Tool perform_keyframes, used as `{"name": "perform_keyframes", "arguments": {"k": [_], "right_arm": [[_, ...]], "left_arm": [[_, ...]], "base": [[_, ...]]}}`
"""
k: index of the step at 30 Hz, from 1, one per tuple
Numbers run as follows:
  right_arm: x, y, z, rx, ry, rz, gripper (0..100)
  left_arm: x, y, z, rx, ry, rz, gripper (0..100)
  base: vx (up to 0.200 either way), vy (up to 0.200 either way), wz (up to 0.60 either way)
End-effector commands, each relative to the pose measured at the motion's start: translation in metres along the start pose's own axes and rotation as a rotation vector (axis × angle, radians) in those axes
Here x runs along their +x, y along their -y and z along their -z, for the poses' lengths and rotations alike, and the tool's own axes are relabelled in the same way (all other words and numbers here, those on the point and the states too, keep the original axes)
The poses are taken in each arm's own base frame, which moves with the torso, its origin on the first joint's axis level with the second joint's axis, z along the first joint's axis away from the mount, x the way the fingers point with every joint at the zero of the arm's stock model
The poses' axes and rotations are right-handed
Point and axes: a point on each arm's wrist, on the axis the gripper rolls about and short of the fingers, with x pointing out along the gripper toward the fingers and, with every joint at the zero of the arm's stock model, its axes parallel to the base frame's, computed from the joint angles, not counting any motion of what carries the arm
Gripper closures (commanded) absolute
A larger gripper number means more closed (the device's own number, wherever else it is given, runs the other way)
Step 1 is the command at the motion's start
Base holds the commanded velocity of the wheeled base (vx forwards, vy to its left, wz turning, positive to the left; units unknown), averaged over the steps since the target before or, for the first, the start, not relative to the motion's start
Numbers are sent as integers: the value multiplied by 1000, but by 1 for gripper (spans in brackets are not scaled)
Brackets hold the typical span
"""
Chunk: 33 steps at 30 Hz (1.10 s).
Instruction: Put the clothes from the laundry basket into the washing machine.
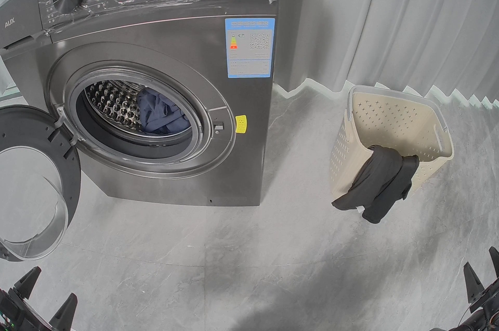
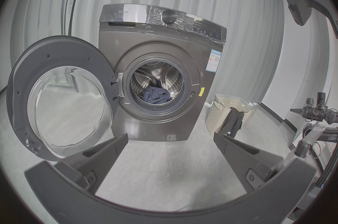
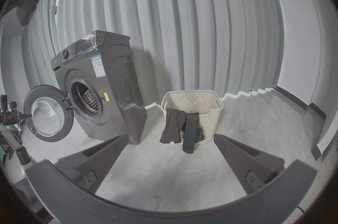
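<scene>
- At ten o'clock in the head view stands the washing machine (image 1: 156, 36), with its door (image 1: 31, 129) swung wide at nine o'clock. One blue garment (image 1: 158, 114) lies in the drum.
- At three o'clock the laundry basket (image 1: 395, 114) leans on the floor, and one dark garment (image 1: 382, 181) is draped over its near rim with the ends hanging outside.
- The left gripper (image 1: 49, 295) sits at seven o'clock and the right gripper (image 1: 481, 275) at four o'clock. Both have fingers spread and carry nothing.
- From the left wrist view, the left gripper (image 2: 169, 144) faces the open drum with its fingers wide apart. The basket is beside the machine, well apart from this gripper.
- From the right wrist view, the right gripper (image 3: 170, 138) looks straight at the basket, fingers wide apart. The dark garment folds over the rim in two hanging lengths.
- Step in hand, as I judge it: fetch the dark garment, and the right arm is the better placed.
- Pinch the bunched fold on the rim rather than a hanging end.
- Lift straight up first, since the light basket may drag or tip.
- Carry the garment past the door and push it deep, so nothing trails over the seal.
- Count: one machine, one basket, two garments (one loaded, one waiting), two grippers.
</scene>
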Motion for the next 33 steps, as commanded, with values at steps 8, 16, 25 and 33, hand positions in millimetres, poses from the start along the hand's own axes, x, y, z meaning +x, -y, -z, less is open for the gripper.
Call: {"name": "perform_keyframes", "arguments": {"k": [8, 16, 25, 33], "right_arm": [[-3, -1, 8, -45, 14, 25, 0], [-5, 0, 13, -70, -16, 57, 0], [-5, 0, 13, -72, -16, 57, 0], [-5, 0, 13, -72, -17, 59, 0]], "left_arm": [[-6, 4, 8, 128, 76, -163, 0], [-10, 4, 8, 39, 60, -163, 0], [-11, 3, 7, 30, 69, -217, 0], [-8, 2, 14, 113, 40, -198, 0]], "base": [[0, -125, 0], [0, -200, 0], [0, -178, 0], [0, 0, 0]]}}
